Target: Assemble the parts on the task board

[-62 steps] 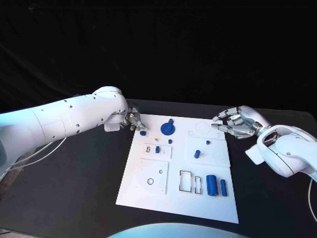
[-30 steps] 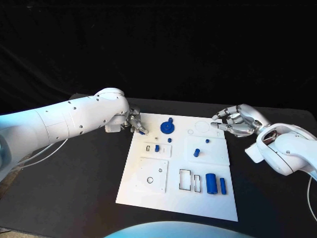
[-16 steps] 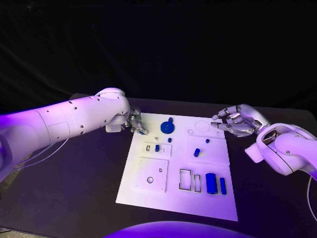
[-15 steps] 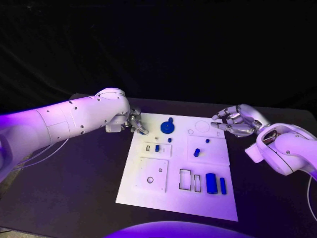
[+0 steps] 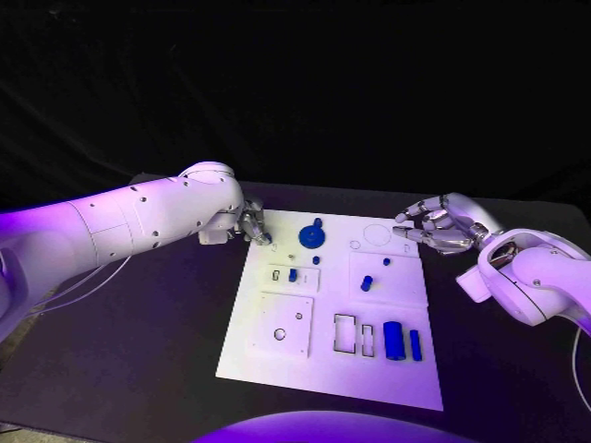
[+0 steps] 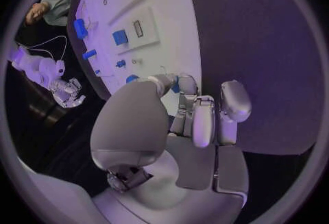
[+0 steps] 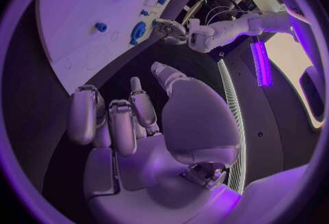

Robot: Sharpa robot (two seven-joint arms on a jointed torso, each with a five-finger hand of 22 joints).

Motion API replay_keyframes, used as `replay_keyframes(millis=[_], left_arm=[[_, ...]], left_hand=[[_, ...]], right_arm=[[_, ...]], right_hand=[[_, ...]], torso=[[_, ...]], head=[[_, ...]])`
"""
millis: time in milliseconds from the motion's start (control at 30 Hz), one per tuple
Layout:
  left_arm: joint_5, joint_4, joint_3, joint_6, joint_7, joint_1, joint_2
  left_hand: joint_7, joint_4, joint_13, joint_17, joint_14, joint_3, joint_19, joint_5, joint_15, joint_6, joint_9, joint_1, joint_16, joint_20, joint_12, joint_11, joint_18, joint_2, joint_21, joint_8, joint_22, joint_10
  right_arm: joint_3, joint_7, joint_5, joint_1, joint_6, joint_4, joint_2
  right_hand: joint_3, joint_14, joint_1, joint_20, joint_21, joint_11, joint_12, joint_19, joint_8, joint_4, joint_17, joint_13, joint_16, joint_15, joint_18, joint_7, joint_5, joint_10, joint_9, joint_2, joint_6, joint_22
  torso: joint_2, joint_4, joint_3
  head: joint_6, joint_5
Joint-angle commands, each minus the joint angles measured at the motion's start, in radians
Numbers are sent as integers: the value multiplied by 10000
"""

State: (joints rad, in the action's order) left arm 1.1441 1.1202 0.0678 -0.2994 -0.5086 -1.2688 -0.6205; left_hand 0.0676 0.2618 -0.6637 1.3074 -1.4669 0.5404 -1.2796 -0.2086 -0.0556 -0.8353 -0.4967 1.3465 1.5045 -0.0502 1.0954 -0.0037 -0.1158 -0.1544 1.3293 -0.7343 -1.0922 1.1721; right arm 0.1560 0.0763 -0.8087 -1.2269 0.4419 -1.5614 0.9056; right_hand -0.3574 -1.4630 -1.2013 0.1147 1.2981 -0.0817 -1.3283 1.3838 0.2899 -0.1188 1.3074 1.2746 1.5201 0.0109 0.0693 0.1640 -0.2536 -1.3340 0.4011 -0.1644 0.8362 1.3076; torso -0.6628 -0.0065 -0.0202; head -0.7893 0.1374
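The white task board [image 5: 325, 365] lies in the middle of the black table. At its far left corner my left hand [image 5: 252, 224] pinches a small blue part [image 6: 177, 84] between thumb and a finger, just above the board's edge [image 6: 164, 10]. My right hand [image 5: 436, 229] hovers off the far right corner, its fingers [image 7: 130, 120] curled in and holding nothing. On the board sit a round blue disc with a knob [image 5: 312, 237], two small pegs [image 5: 316, 261] [image 5: 386, 262], a short blue piece [image 5: 367, 284], a thick cylinder [image 5: 392, 341] and a narrow bar [image 5: 415, 345].
Empty rectangular slots [image 5: 345, 334] and a round hole [image 5: 280, 335] show in the board's near half. Black tabletop [image 5: 150, 341] lies to either side of the board. The left forearm [image 5: 123, 226] spans the table's far left.
The left hand has barely moved at the board's corner, keeping the small blue part. The right hand has barely moved.
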Motion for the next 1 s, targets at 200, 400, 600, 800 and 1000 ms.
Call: replay_keyframes(millis=[200, 400, 600, 800, 1000], left_arm=[[-295, -28, 38, 235, -11, 53, 30], [-429, -16, 39, 257, 20, 53, 26], [-476, 45, 39, 283, 42, 54, -21], [-652, 353, 4, 880, 170, 65, -239], [-957, 836, -39, 2233, 827, 67, -540]], left_hand=[[-100, -209, -562, 1027, -640, 450, -164, 40, -142, -220, -49, 228, 99, 51, 321, -105, 177, -175, 153, -182, -188, 436], [-129, -331, -959, 1196, -685, 733, -218, 36, -173, -298, -105, 263, 162, 86, 526, -141, 197, -242, 206, -242, -281, 703], [-131, -359, -994, 1205, -687, 797, -225, 36, -176, -314, -117, 266, 165, 91, 541, -145, 200, -256, 214, -249, -295, 735], [-105, -279, -286, 1062, -646, 890, -108, 77, -159, -220, -133, 30, 111, 88, 71, -109, 167, -450, 123, -189, -122, 357], [201, 128, 1374, 229, -371, 444, 552, 136, 51, 209, -84, -590, -240, -53, -1123, 156, -20, -860, -449, 33, 848, -875]], right_arm=[[-1, 11, -41, 6, -149, -24, 6], [-1, 10, -41, 6, -159, -28, 9], [-1, 6, -41, 6, -175, -30, 19], [-1, 14, -41, 6, -182, -28, 25], [-1, 17, -41, 6, -172, -26, 33]], right_hand=[[3, -691, 65, -34, -15, 28, -12, -20, 46, -74, 952, 9, -58, -55, 70, -9, -67, -18, -3, 14, -69, 231], [7, -689, 77, -35, -29, 29, -20, -28, 55, -92, 942, 18, -62, -55, 74, -11, -70, -27, -3, 21, -66, 221], [7, -689, 77, -35, -29, 29, -20, -28, 55, -92, 942, 18, -62, -55, 74, -11, -70, -27, -3, 21, -66, 221], [15, -688, 90, -35, -28, 30, -21, -25, 66, -111, 936, 16, -65, -56, 73, -12, -71, -28, -2, 23, -64, 223], [15, -688, 90, -35, -28, 30, -21, -25, 66, -111, 936, 16, -65, -56, 73, -12, -71, -28, -2, 23, -64, 223]], torso=[[4, 5, 1], [5, 1, -2], [3, 0, 0], [2, -1, 4], [14, 17, -3]], head=[[18, 23], [41, 21], [51, 11], [94, -17], [148, -65]])
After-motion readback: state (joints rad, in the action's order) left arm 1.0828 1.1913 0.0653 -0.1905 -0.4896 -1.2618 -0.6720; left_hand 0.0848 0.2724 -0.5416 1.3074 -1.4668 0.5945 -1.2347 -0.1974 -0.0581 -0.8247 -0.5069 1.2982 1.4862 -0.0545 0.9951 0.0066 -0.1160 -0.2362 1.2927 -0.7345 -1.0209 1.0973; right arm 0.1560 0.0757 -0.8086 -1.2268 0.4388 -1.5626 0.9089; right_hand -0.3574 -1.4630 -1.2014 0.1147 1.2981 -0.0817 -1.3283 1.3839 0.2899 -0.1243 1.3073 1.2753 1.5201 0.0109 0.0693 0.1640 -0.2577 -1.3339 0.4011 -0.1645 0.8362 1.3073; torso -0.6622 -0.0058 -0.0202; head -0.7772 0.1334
